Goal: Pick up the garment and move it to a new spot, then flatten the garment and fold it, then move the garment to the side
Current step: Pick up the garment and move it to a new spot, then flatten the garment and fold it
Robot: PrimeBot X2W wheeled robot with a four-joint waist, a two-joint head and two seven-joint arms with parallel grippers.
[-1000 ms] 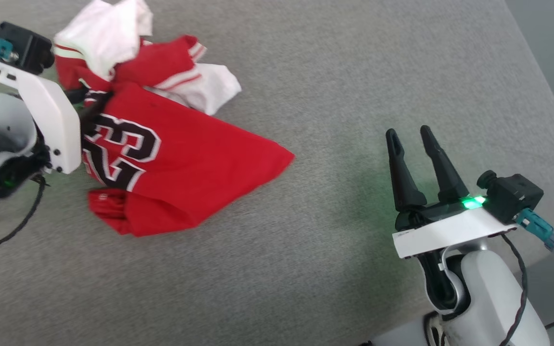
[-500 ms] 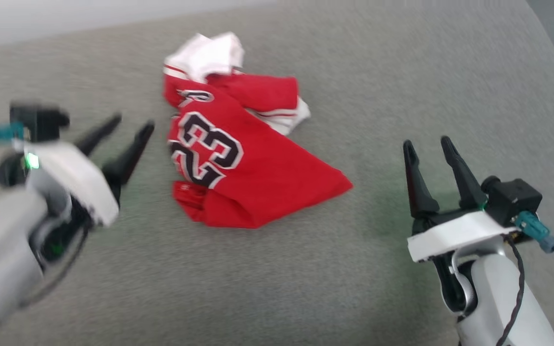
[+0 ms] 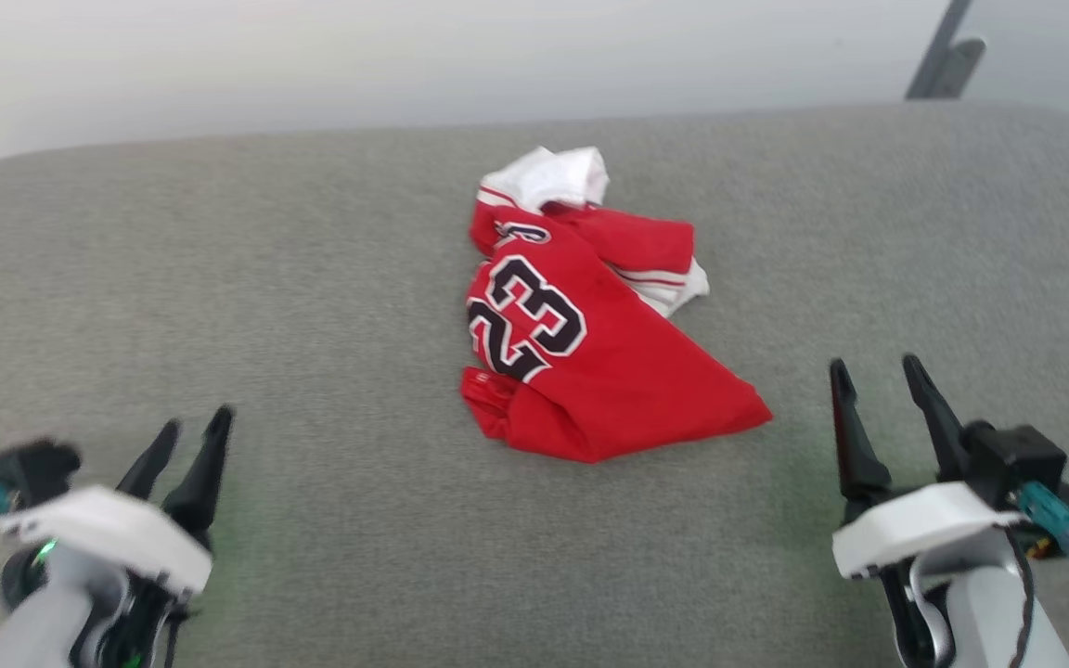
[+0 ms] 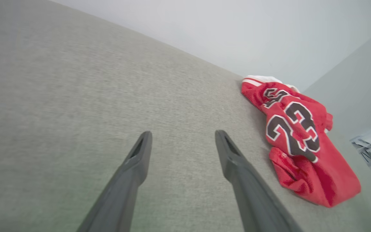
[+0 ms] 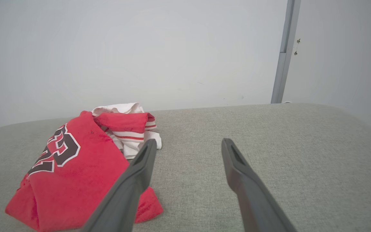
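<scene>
Red soft-fabric jersey shirt [image 3: 581, 353], white striped sleeves, black numerals: crumpled heap mid grey cloth-covered bench [image 3: 312, 278], untouched. Left claw [image 3: 196, 422] and right claw [image 3: 873, 364] both spread, empty, well apart on either side. Probably staged to take opposite edges for flattening.

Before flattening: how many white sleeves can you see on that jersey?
2: one white sleeve bunched at the far end of the garment, another poking out under a red fold on its right side. Parts may be tucked underneath.
</scene>
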